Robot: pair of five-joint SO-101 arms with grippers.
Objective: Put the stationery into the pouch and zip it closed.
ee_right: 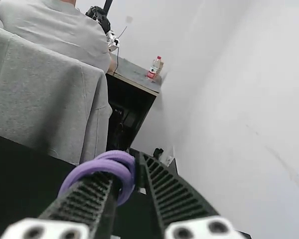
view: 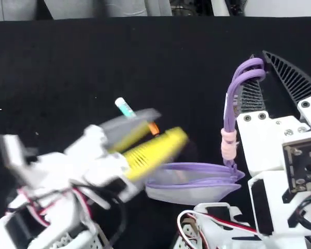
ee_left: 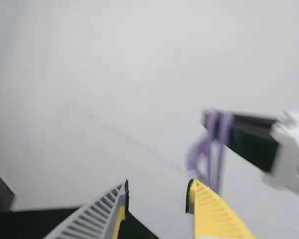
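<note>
1. Left gripper [view: 168, 125] [ee_left: 157, 194]: enters from the table's [view: 67, 57] 7 o'clock; grey and yellow fingers spread, gap bare in the wrist view.
2. Teal stick with a white tip [view: 124, 107]: at 10 o'clock from those fingertips, just beside the grey finger; motion blur hides any contact.
3. Orange bit [view: 154, 128]: near the fingers, possibly stationery.
4. Pouch [view: 197, 182]: purple, at 5 o'clock, mouth toward the left gripper.
5. Strap [view: 238, 78] [ee_right: 102, 167]: purple loop rising from the pouch's right end.
6. Right gripper [view: 257, 56] [ee_right: 138, 158]: at 2 o'clock, black fingers pinching the strap.
</note>
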